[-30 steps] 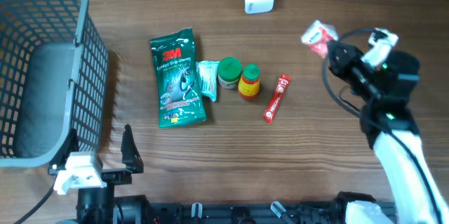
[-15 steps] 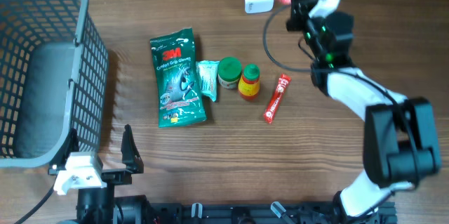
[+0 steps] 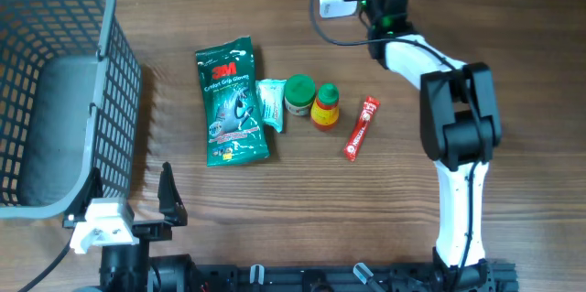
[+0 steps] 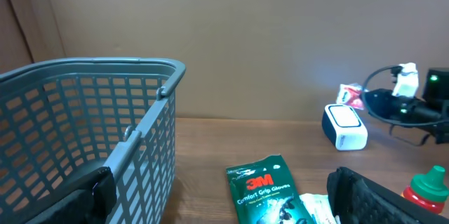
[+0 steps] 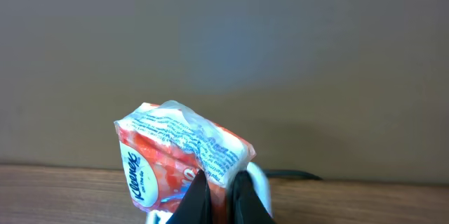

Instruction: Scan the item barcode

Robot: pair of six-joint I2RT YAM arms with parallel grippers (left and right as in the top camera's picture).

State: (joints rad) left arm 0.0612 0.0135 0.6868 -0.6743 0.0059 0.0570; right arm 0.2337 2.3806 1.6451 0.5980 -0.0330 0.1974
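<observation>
Crinkly red-and-white Kleenex pack (image 5: 181,152), blue logo

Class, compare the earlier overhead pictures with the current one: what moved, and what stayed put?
The right gripper, jaws shut on the red-and-white Kleenex tissue pack, swung leftwards and away from its base, up to the white box-shaped scanner. The left gripper, grey mesh basket, green 3M pouch and red sachet stayed put.
</observation>
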